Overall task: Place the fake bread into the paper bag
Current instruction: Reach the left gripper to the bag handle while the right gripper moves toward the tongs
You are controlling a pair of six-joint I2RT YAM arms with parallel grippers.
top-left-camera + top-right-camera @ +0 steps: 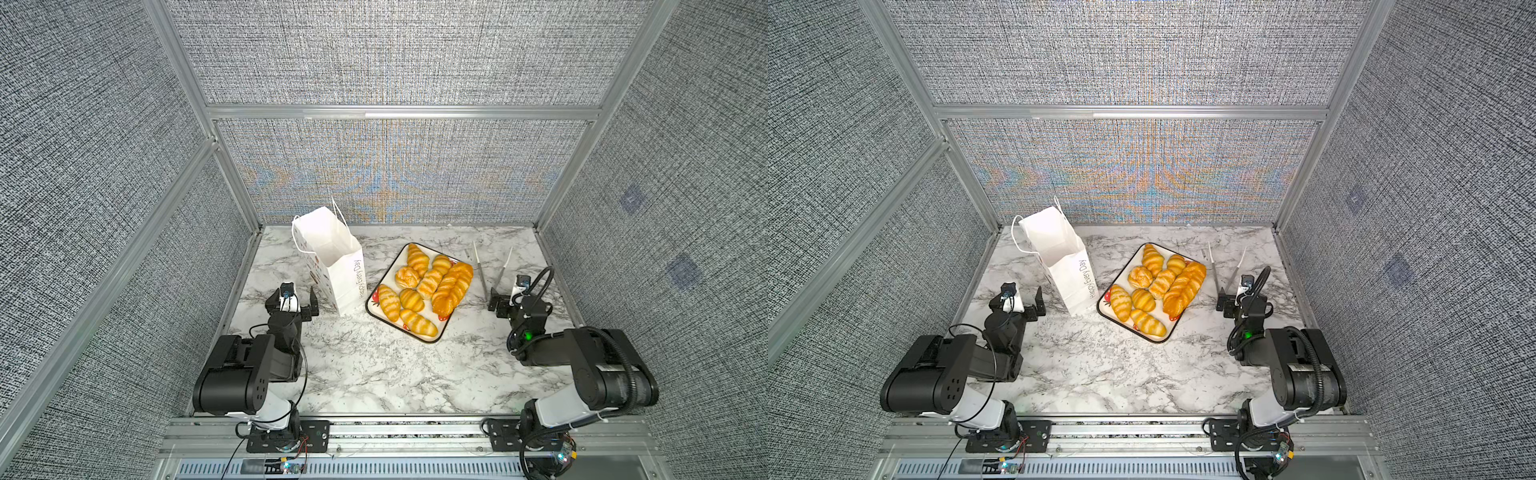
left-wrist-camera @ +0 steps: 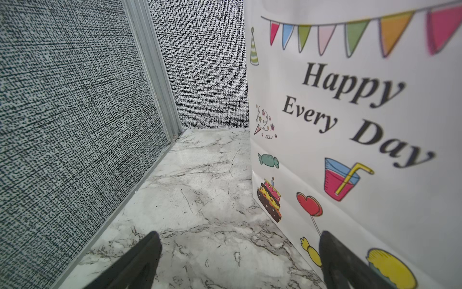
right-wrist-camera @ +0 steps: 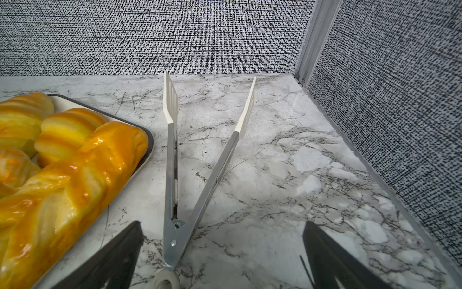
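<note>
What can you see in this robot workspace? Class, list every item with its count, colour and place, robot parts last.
fake bread: eight or nine, glossy golden-orange with cream stripes, on the tray
tray: one, cream with black rim, mid-table, right of the bag
paper bag: one, white, standing open, left of the tray
tongs: one pair, metal with white tips, lying open right of the tray
table: one, grey-veined white marble
wall panels: three, grey woven, around the table
left hand: one, black, open, beside the bag's picture side
right hand: one, black, open, at the tongs' hinge end

The marble table (image 1: 374, 374) bears the paper bag (image 1: 347, 274), a tray (image 1: 374, 303) and tongs (image 1: 481, 270).
</note>
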